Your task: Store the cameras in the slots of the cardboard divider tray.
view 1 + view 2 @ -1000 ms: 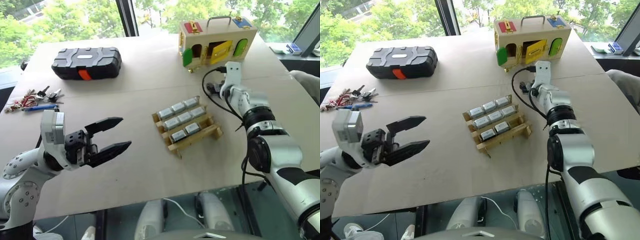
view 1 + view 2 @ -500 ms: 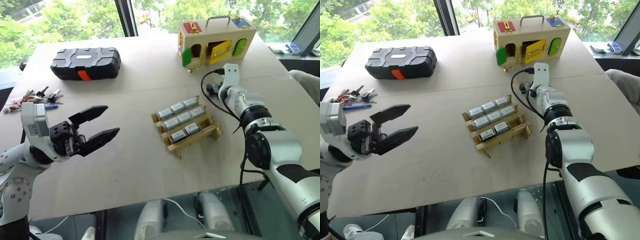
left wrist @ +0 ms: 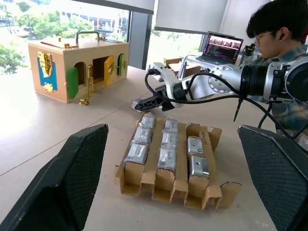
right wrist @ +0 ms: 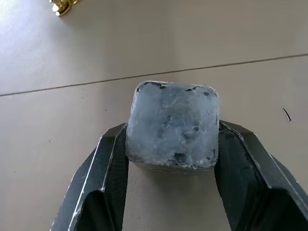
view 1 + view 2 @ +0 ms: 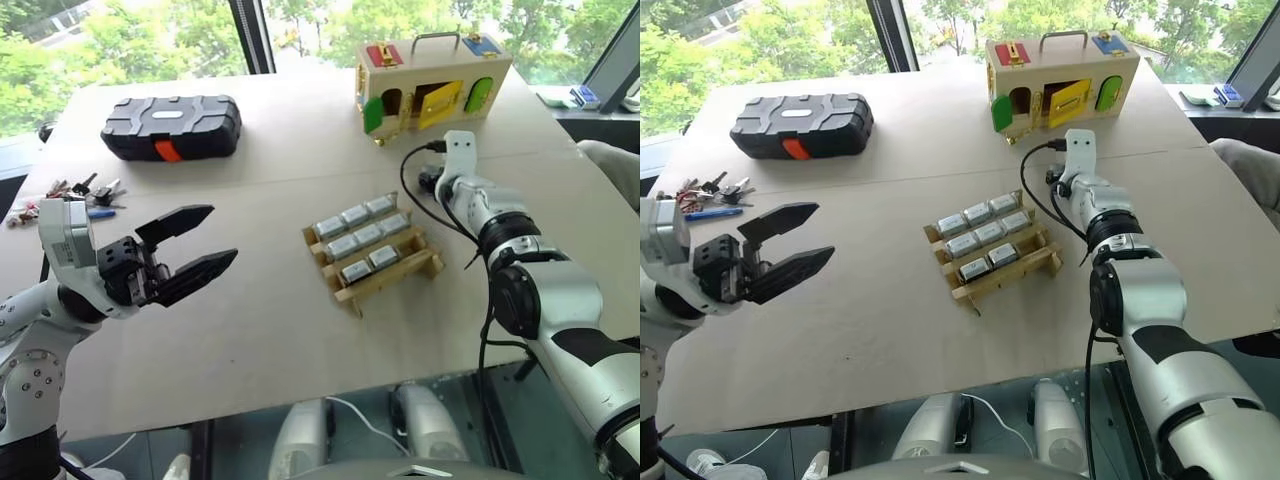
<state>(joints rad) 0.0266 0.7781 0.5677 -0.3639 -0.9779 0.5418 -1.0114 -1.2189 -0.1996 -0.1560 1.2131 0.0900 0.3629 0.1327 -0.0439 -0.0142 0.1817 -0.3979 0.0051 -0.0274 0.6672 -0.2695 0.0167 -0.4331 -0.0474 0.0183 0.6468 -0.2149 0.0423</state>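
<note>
Your right gripper (image 4: 171, 166) is clamping a pale grey-blue boxy camera (image 4: 172, 125) centre-frame, ready for slotting. The tan cardboard divider tray (image 5: 375, 262) is sitting mid-table. Your left gripper (image 5: 195, 250) is hanging wide, empty.

No word, number, brand or sign can be read anywhere: small labels on the cameras (image 3: 168, 140) in the cardboard divider tray (image 3: 213, 138) are too small to make out, and the laptop screen (image 3: 223, 47) shows only unreadable lines.
</note>
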